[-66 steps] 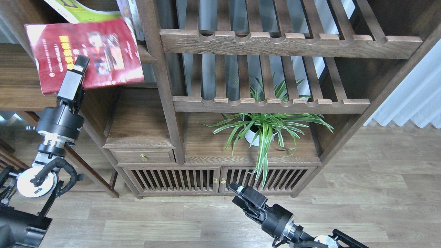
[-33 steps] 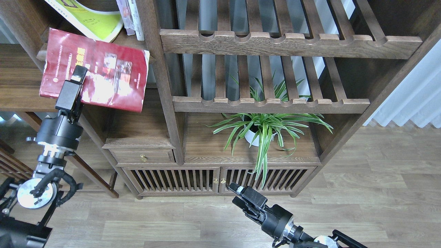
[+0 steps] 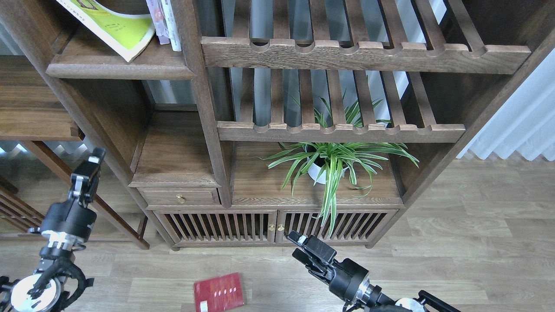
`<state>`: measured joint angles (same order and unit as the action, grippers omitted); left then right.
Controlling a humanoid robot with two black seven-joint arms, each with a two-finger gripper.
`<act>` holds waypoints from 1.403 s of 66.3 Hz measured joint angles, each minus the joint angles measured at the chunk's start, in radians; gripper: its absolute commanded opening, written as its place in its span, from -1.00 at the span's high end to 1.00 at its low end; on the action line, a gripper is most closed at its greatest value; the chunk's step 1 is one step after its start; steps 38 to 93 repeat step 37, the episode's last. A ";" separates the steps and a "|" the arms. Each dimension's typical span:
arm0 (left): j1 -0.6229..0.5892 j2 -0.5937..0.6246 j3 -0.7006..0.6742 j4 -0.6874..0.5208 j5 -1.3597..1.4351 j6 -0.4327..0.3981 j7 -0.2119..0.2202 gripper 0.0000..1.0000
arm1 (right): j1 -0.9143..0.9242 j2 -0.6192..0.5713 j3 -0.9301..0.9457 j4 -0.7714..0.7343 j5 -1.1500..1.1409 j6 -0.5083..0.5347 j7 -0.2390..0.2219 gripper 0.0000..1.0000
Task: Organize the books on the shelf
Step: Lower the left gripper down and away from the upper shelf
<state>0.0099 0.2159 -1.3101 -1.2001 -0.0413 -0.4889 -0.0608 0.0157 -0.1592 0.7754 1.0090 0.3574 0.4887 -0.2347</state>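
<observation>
The dark red book [image 3: 218, 292] lies flat on the wooden floor in front of the cabinet. The yellow-green book [image 3: 115, 26] lies tilted on the dark-brown shelf [image 3: 121, 68] at the top left. The pale lavender-white book [image 3: 162, 19] stands upright beside it against the post. My left gripper [image 3: 89, 167] is low at the left, below the shelf, empty; it is seen edge-on, so its fingers cannot be told apart. My right gripper [image 3: 299, 246] is open and empty near the floor, right of the red book.
Two slatted racks with scalloped rails [image 3: 342, 130] fill the cabinet's right side. A potted spider plant [image 3: 329, 162] stands under them. A small drawer [image 3: 180, 197] and slatted doors [image 3: 273, 225] lie below. A side table [image 3: 30, 117] stands at the left.
The red book, held at the shelf by my left gripper, has left the gripper and now lies on the floor. My left arm has dropped down. The right arm has not moved.
</observation>
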 measured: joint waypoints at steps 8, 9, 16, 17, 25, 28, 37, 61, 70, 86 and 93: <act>0.044 0.019 0.061 0.007 -0.031 0.000 0.039 0.80 | 0.016 0.012 0.009 -0.002 0.001 0.000 0.007 -0.97; 0.048 0.025 0.072 0.008 -0.038 0.000 0.046 0.67 | 0.019 0.014 0.011 -0.002 0.001 0.000 0.008 -0.97; 0.057 0.066 0.136 0.008 -0.072 0.000 0.086 -0.30 | 0.026 0.024 0.021 -0.001 0.002 0.000 0.012 -0.97; 0.058 0.071 0.145 0.008 -0.073 0.000 0.090 -0.34 | 0.026 0.024 0.022 -0.001 0.002 0.000 0.012 -0.97; 0.058 0.090 0.177 0.004 -0.052 0.000 0.107 -0.73 | 0.026 0.027 0.023 0.001 0.002 0.000 0.012 -0.97; 0.058 0.094 0.180 0.004 -0.041 0.000 0.110 -0.87 | 0.027 0.027 0.024 0.002 0.002 0.000 0.012 -0.97; 0.059 0.098 0.182 0.002 -0.031 0.000 0.113 -0.99 | 0.030 0.027 0.025 0.005 0.002 0.000 0.012 -0.97; 0.059 0.098 0.182 0.002 -0.031 0.000 0.113 -0.99 | 0.030 0.027 0.025 0.005 0.002 0.000 0.012 -0.97; 0.059 0.098 0.182 0.002 -0.031 0.000 0.113 -0.99 | 0.030 0.027 0.025 0.005 0.002 0.000 0.012 -0.97; 0.059 0.098 0.182 0.002 -0.031 0.000 0.113 -0.99 | 0.030 0.027 0.025 0.005 0.002 0.000 0.012 -0.97; 0.059 0.098 0.182 0.002 -0.031 0.000 0.113 -0.99 | 0.030 0.027 0.025 0.005 0.002 0.000 0.012 -0.97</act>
